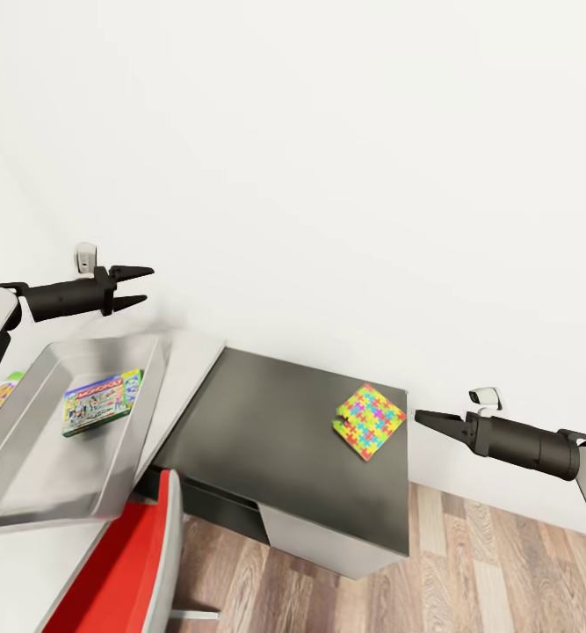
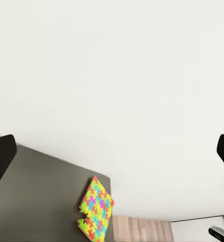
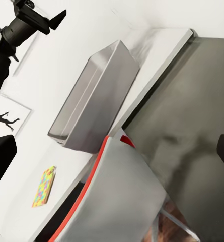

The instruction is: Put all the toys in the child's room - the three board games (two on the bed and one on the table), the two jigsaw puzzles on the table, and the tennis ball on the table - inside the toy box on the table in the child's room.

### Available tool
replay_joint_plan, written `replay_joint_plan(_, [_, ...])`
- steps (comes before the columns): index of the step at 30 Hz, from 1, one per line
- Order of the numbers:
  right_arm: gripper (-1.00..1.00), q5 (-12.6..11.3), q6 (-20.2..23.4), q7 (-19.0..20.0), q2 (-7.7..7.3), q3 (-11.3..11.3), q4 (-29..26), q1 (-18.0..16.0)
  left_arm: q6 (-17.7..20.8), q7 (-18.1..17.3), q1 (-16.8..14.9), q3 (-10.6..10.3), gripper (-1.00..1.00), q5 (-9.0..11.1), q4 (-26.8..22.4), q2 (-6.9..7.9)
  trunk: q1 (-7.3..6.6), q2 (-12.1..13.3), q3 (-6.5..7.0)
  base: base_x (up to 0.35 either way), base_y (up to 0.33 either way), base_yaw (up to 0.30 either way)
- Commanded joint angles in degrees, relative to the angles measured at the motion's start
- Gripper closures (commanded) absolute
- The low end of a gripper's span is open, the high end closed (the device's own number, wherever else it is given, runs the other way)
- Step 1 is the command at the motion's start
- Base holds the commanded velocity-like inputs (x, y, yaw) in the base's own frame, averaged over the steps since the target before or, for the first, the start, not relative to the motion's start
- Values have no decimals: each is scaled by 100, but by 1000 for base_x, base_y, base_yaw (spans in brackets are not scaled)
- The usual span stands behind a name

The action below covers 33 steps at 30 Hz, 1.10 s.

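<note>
White wall backs a dark grey cabinet top [image 1: 275,422] beside the pale table [image 1: 187,360]; wood-plank floor [image 1: 503,563] lies below. One jigsaw puzzle [image 1: 369,421] rests flat near the cabinet's far corner, ahead of the right gripper [image 1: 426,419] and apart from its tips, probably the next item for collection. That gripper's fingers are wide apart, holding nothing. The left gripper [image 1: 141,287] hangs with fingers parted and empty, above the toy box [image 1: 29,492], which holds a board game [image 1: 102,402]. A second puzzle [image 3: 44,186] lies on the table beyond the box. A red chair [image 1: 117,563] stands against the table.
</note>
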Motion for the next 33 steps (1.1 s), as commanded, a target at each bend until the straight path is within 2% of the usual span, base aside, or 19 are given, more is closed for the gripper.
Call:
replay_joint_plan(1, [-100, 12, 20, 23, 0, -1, 0, -6, -1, -55, -6, -11, -100, -40, 4, 5, 3, -10, -1, -30, -7, -167])
replay_joint_plan(18, [-100, 17, 20, 15, 1, -8, 0, -15, -3, -55, -5, -1, -100, -34, 3, -26, 3, -10, 149, -9, -2, -167])
replay_joint_plan(24, [-100, 32, 20, 3, -7, -48, 6, -24, -3, -4, -5, -12, -100, -60, -124, -304, 3, -10, 202, -1, 0, -170])
replay_joint_plan(25, [-100, 32, 20, 3, -7, -48, 6, -24, -3, -4, -5, -12, -100, -60, -124, -304, 3, -10, 211, 0, 0, -172])
replay_joint_plan(32, [-100, 37, 20, -25, -16, -67, 15, -42, -2, 360, -5, -3, -100, -56, -275, -636, 3, -10, 272, 0, 0, -174])
replay_joint_plan(33, [-100, 37, 20, -25, -16, -67, 15, -42, -2, 360, -5, -3, -100, -56, -275, -636, 3, -10, 281, 0, 0, -175])
